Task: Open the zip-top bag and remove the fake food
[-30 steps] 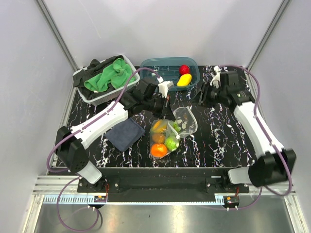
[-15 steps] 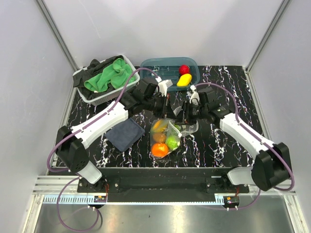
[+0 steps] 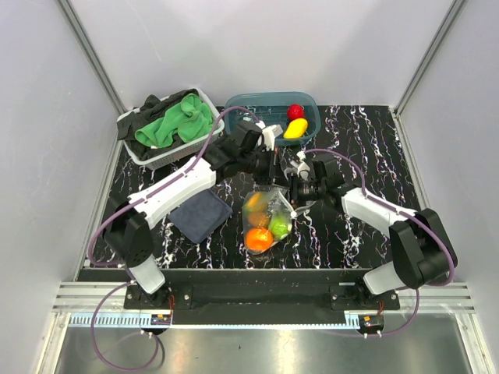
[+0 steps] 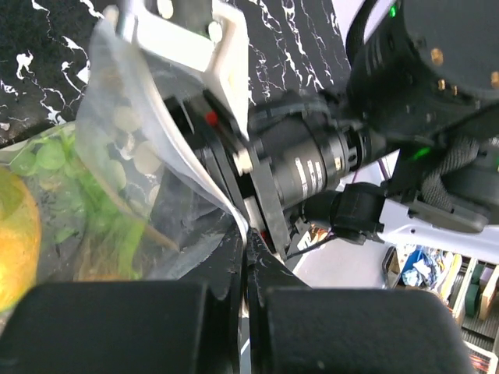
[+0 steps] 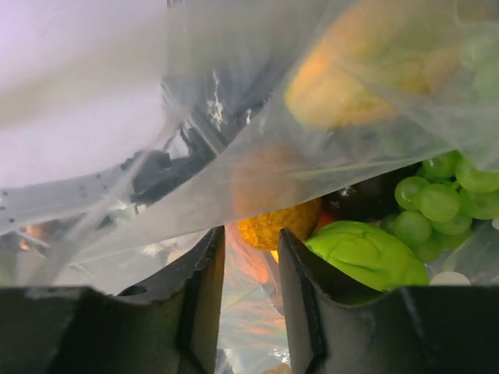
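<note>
The zip-top bag lies mid-table, clear with white dots, its top lifted. Inside it are fake food pieces: an orange, a lime and more. My left gripper is shut on the bag's top edge; the left wrist view shows the film pinched at the fingertips of the left gripper. My right gripper is at the bag's right side. In the right wrist view the right gripper is open with bag film between the fingers. The lime, grapes and an orange piece lie just ahead.
A teal tub at the back holds a red fruit and a yellow one. A white basket with a green cloth stands back left. A dark blue cloth lies left of the bag.
My right arm swung in from the back right to the bag's right side. My left gripper shifted slightly right and back, still holding the bag's top.
</note>
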